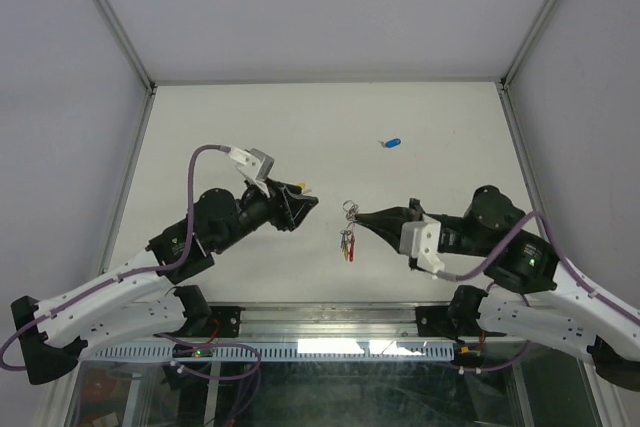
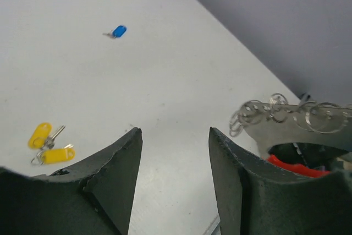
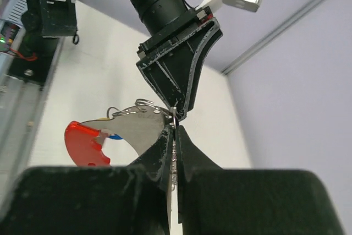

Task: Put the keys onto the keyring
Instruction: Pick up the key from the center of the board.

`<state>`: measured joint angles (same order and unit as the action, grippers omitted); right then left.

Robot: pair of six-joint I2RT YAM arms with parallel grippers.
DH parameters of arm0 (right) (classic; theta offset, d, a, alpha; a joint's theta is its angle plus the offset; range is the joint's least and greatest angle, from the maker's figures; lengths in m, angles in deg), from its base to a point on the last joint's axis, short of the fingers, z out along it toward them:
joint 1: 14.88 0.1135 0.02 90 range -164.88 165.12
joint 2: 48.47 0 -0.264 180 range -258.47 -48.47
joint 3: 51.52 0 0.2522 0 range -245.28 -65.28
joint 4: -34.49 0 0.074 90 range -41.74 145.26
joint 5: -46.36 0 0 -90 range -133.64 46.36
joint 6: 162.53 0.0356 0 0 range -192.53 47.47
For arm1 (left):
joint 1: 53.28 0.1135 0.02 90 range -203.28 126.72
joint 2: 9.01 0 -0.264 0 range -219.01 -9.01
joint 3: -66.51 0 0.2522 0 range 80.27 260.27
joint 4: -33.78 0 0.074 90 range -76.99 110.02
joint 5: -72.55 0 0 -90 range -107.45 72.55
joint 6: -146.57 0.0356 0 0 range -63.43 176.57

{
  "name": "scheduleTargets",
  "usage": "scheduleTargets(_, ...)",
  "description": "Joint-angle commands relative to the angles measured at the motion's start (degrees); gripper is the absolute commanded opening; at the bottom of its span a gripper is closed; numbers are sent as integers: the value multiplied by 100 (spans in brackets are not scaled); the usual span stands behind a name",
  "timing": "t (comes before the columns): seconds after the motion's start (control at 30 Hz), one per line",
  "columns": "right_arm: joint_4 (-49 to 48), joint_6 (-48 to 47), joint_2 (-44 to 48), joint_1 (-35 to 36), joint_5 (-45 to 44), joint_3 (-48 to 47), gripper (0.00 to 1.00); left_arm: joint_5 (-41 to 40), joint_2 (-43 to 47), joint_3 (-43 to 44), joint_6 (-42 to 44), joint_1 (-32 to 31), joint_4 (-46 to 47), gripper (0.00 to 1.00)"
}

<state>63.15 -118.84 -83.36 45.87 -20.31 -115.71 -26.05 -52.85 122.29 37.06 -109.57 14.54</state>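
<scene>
My right gripper [image 1: 361,217] is shut on the keyring [image 1: 347,230], a grey bunch of rings and a metal plate with a red strip, held above the table centre. In the right wrist view the fingers [image 3: 175,130] pinch a ring of the keyring [image 3: 140,127], with the red strip [image 3: 82,144] hanging to the left. My left gripper [image 1: 303,209] is open and empty, just left of the keyring [image 2: 286,116]. Two yellow-capped keys [image 2: 49,146] lie on the table by the left gripper [image 2: 175,136]. A blue-capped key [image 1: 391,142] lies farther back [image 2: 118,31].
The white table [image 1: 250,137] is walled by grey panels on three sides. A metal rail [image 1: 320,322] runs along the near edge between the arm bases. The left gripper's open fingers [image 3: 176,75] stand right behind the keyring in the right wrist view.
</scene>
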Motion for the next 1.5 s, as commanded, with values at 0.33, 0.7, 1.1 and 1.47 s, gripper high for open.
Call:
scheduleTargets(0.33,2621,3982,-1693,7,-1755,-1854,0,-279,-1489,246,-1057,1285,-691,53)
scheduleTargets(0.7,3064,4822,-2244,-307,-1861,-1927,0,-104,-2392,483,-799,1907,-685,56)
scheduleTargets(1.1,3008,5502,-1973,-854,-1402,-1309,0,-240,-3776,1101,-756,2118,-868,50)
scheduleTargets(1.47,2747,5735,-1881,-863,-1221,-1012,0,-1174,-4696,1472,-1687,2160,-1149,46)
